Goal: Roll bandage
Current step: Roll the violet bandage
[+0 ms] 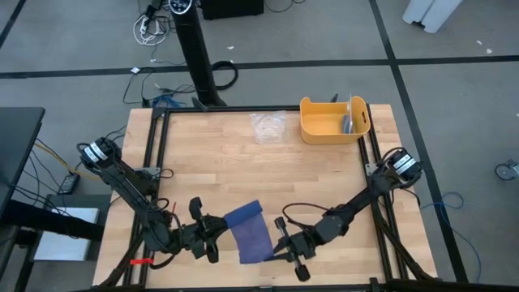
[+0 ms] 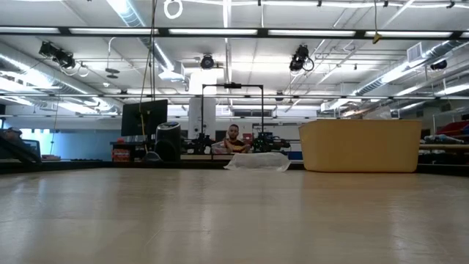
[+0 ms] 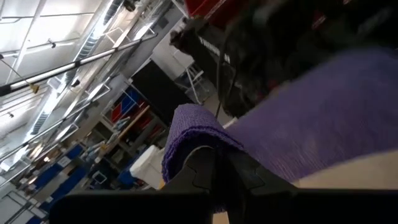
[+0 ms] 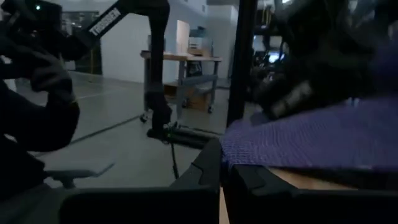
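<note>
I am a two-armed robot at a pale wooden table [image 1: 243,162], seen from above. Both my arms reach in well above the table toward its near edge, one from each side.

Between them hangs the bandage [image 1: 248,231], a dark-blue cloth band held up off the table near the front edge, running slightly at a slant. My left gripper [image 1: 214,235] is at the band's left edge. In my left wrist view its fingers [image 3: 208,168] are pressed together with a fold of the blue cloth caught and draped over their tips. My right gripper [image 1: 280,243] is at the band's right edge, near the front corner. In my right wrist view those fingers [image 4: 217,168] are also closed, and the cloth's edge sits right at their tips, so it appears pinched, though the contact itself is dim and hard to confirm.

At the far right corner of the table stands a yellow plastic tub [image 1: 318,130]. Inside it, against its right wall, is something small and grey [image 1: 347,122] that I cannot identify. Just to the left of the tub, apart from it, lies a crumpled clear plastic wrapper [image 1: 268,127].

From table height, the tub and wrapper show at the far edge, with a person [image 2: 233,138] seated in the room beyond.
</note>
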Controlling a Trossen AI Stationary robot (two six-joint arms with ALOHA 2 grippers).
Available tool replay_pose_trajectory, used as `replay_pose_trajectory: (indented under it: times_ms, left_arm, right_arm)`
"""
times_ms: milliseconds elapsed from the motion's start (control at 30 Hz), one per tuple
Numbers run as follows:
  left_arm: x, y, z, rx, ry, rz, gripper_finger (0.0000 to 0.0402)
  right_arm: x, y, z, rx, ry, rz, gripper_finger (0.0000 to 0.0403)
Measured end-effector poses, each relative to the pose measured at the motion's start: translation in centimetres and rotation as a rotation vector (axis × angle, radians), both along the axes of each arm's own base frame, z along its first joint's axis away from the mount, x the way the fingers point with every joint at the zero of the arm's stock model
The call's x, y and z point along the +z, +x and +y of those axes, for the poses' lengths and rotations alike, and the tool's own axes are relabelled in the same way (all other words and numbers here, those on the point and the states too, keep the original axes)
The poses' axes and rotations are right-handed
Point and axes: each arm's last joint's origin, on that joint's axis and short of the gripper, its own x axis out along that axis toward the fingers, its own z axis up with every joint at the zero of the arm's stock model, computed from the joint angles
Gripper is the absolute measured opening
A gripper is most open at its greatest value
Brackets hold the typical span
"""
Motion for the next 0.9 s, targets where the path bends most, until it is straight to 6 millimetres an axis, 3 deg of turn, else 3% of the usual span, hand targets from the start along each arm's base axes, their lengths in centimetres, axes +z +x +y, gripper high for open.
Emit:
replay_pose_trajectory:
  times_ms: [233,400,900]
  left_arm:
    - [-0.6,-0.2,0.0,-0.004,0.009,0.012,0.0019]
    - [-0.9,-0.5,-0.4,-0.02,0.029,0.034,0.0019]
    - [-3.0,-0.4,-1.9,-0.051,0.079,0.092,0.0019]
  right_arm:
    - [3.4,0.5,1.9,-0.106,-0.069,-0.101,0.0001]
    - [5.4,1.1,2.2,-0.208,-0.102,-0.141,0.0001]
    - [8.5,3.0,0.2,-0.456,-0.176,-0.202,0.0]
